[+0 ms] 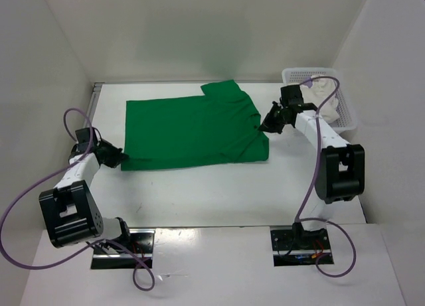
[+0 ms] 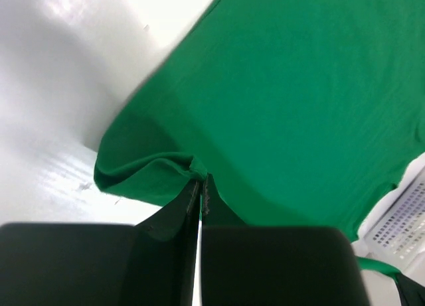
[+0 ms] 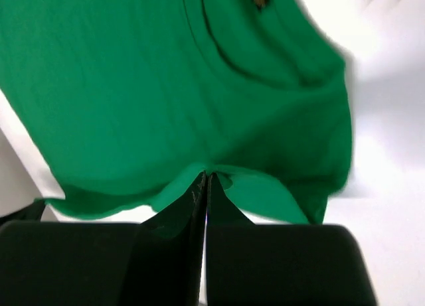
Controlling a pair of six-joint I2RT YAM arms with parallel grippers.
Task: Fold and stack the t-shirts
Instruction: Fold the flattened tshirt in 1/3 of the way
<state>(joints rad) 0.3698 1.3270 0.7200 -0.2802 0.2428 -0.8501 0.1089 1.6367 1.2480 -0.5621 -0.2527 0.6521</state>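
The bright green t-shirt point(image 1: 192, 130) lies spread across the far middle of the table, one sleeve pointing to the back. My left gripper point(image 1: 121, 158) is shut on its near left corner; the left wrist view shows the cloth point(image 2: 285, 100) pinched at the fingertips point(image 2: 201, 181). My right gripper point(image 1: 264, 128) is shut on the shirt's right edge; in the right wrist view the green cloth point(image 3: 166, 87) bunches at the closed fingertips point(image 3: 206, 178). A white/cream t-shirt point(image 1: 327, 97) lies crumpled in the basket. The lavender shirt is out of view.
A white perforated plastic basket point(image 1: 348, 117) stands at the back right corner, beside my right arm; its edge shows in the left wrist view point(image 2: 405, 220). White walls close the table at the left, back and right. Purple cables loop from both arms.
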